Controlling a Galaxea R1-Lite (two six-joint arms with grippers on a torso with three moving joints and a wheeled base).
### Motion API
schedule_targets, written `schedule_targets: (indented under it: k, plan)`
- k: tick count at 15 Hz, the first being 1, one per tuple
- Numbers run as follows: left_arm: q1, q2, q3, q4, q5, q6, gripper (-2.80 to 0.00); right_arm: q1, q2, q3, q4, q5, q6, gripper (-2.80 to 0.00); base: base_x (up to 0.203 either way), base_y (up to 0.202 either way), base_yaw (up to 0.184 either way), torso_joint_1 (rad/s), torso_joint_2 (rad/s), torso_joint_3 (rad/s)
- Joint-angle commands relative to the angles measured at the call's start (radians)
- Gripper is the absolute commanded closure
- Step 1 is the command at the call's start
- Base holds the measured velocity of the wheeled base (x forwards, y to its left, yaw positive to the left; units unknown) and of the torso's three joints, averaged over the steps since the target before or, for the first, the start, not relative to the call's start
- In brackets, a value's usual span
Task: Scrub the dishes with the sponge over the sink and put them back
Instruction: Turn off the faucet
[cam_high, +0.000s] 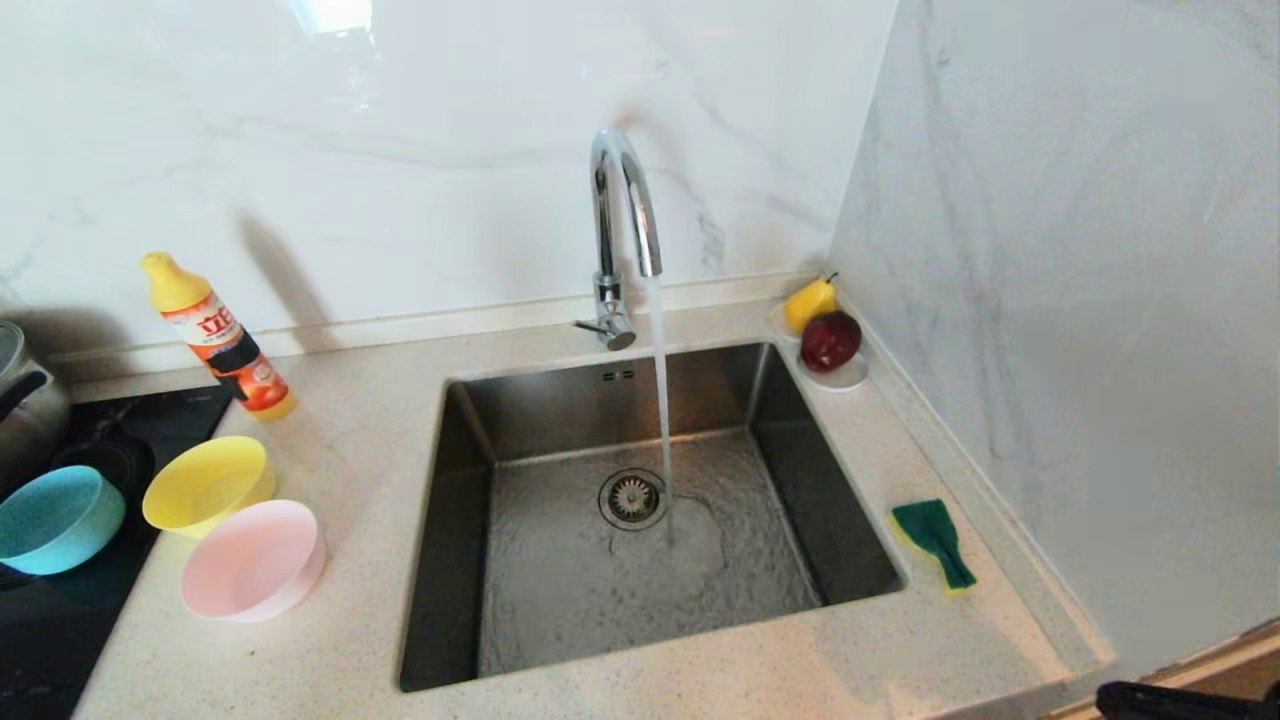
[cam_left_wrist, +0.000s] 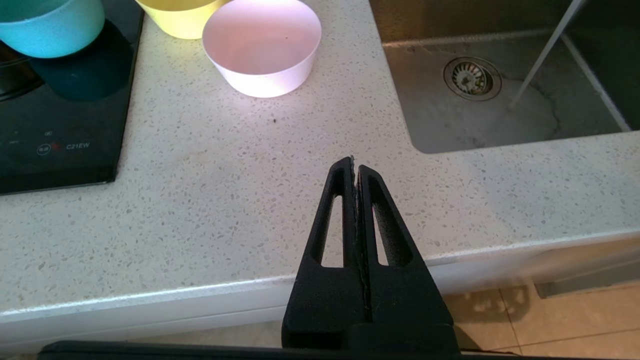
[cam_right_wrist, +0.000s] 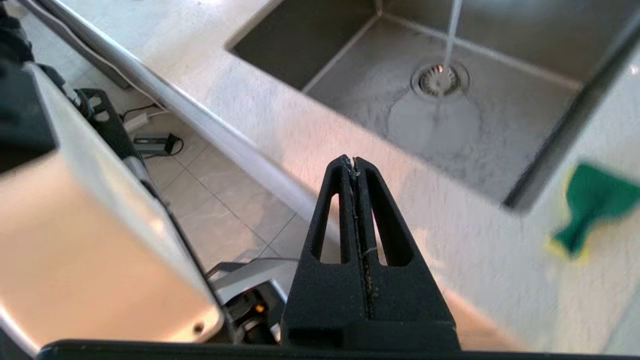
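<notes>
Three bowls stand left of the sink (cam_high: 480, 400): a yellow bowl (cam_high: 207, 484), a teal bowl (cam_high: 55, 518) on the black cooktop, and a pink bowl (cam_high: 252, 560) nearest the front. The sponge (cam_high: 934, 540), green face up, lies on the counter right of the sink. Water runs from the faucet (cam_high: 620, 210) into the basin. My left gripper (cam_left_wrist: 355, 165) is shut and empty, held over the counter's front edge, short of the pink bowl (cam_left_wrist: 262, 47). My right gripper (cam_right_wrist: 354, 163) is shut and empty near the counter's front edge, with the sponge (cam_right_wrist: 592, 207) off to one side.
A detergent bottle (cam_high: 220, 340) leans behind the bowls. A steel pot (cam_high: 25, 400) sits at the far left on the cooktop (cam_high: 60, 620). A white saucer (cam_high: 845, 378) with a pear and an apple stands in the back right corner. Marble walls close the back and right.
</notes>
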Motion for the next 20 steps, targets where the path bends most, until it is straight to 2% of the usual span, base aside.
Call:
schedule_targets:
  k: [1, 5, 9, 12, 13, 16, 20]
  plan:
    - [0.0, 0.0, 0.001, 0.001, 0.0, 0.0, 0.0, -0.079, -0.105, 0.047, 0.028, 0.022, -0.002, 0.0, 0.0, 0.0, 0.0, 0.0, 0.0, 0.0]
    - [0.0, 0.0, 0.0, 0.001, 0.0, 0.0, 0.0, -0.109, -0.228, 0.143, 0.039, 0.026, -0.004, 0.0, 0.0, 0.0, 0.0, 0.0, 0.0, 0.0]
    - [0.0, 0.0, 0.0, 0.001, 0.0, 0.0, 0.0, -0.195, -0.371, 0.231, 0.047, 0.014, -0.003, 0.0, 0.0, 0.0, 0.0, 0.0, 0.0, 0.0]
    - [0.0, 0.0, 0.0, 0.001, 0.0, 0.0, 0.0, -0.234, -0.527, 0.29, 0.07, -0.035, -0.003, 0.0, 0.0, 0.0, 0.0, 0.0, 0.0, 0.0]
    - [0.0, 0.0, 0.0, 0.001, 0.0, 0.0, 0.0, -0.247, -0.573, 0.301, 0.082, -0.073, 0.0, 0.0, 0.0, 0.0, 0.0, 0.0, 0.0, 0.0]
    - [0.0, -0.001, 0.001, 0.001, 0.0, 0.0, 0.0, -0.269, -0.633, 0.318, 0.08, -0.27, 0.002, 0.0, 0.0, 0.0, 0.0, 0.0, 0.0, 0.0]
    - [0.0, 0.0, 0.001, 0.001, 0.0, 0.0, 0.0, -0.281, -0.805, 0.316, 0.126, -0.452, 0.0, 0.0, 0.0, 0.0, 0.0, 0.0, 0.0, 0.0]
